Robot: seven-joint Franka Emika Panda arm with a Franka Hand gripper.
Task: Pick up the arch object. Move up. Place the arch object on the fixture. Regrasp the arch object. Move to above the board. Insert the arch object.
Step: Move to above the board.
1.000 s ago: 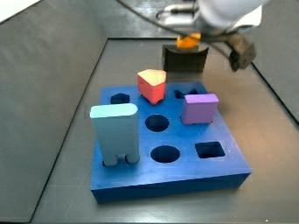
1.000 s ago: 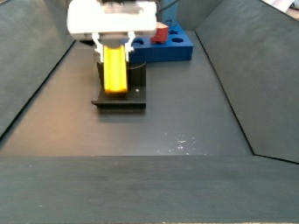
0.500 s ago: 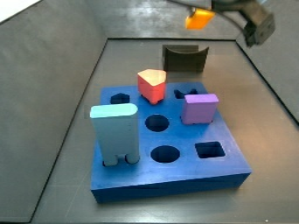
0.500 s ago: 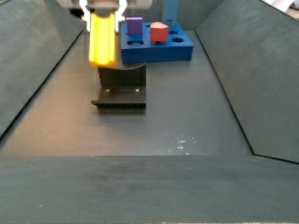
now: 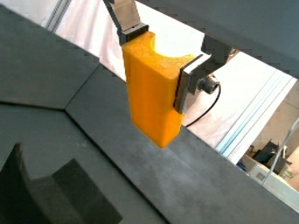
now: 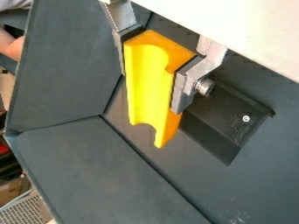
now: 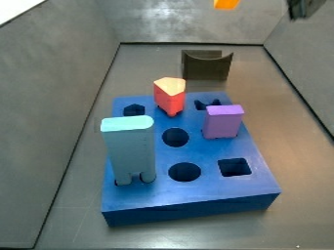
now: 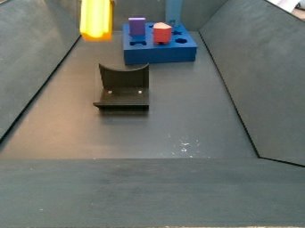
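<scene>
The yellow-orange arch object [image 5: 152,92] hangs tilted in the air, and my gripper [image 5: 163,61] is shut on its upper part. Both wrist views show a silver finger [image 6: 187,83] pressed against each side of the arch object [image 6: 149,83]. In both side views only the lower end of the arch object [image 7: 228,4] [image 8: 95,18] shows at the top edge, high above the fixture [image 7: 206,65] [image 8: 123,86], whose dipped top holds nothing. The gripper itself is cut off there. The blue board [image 7: 196,207] [image 8: 161,52] lies on the floor beyond the fixture.
On the board stand a tall light-blue arch block [image 7: 128,146], a red and pink block [image 7: 170,95] and a purple block [image 7: 224,120]. Round and square holes [image 7: 187,173] show between them. Sloping dark walls [image 8: 36,80] enclose the floor.
The gripper has risen straight up from the fixture with the arch object in it. It has mostly left the side views, and the fixture's top is now bare.
</scene>
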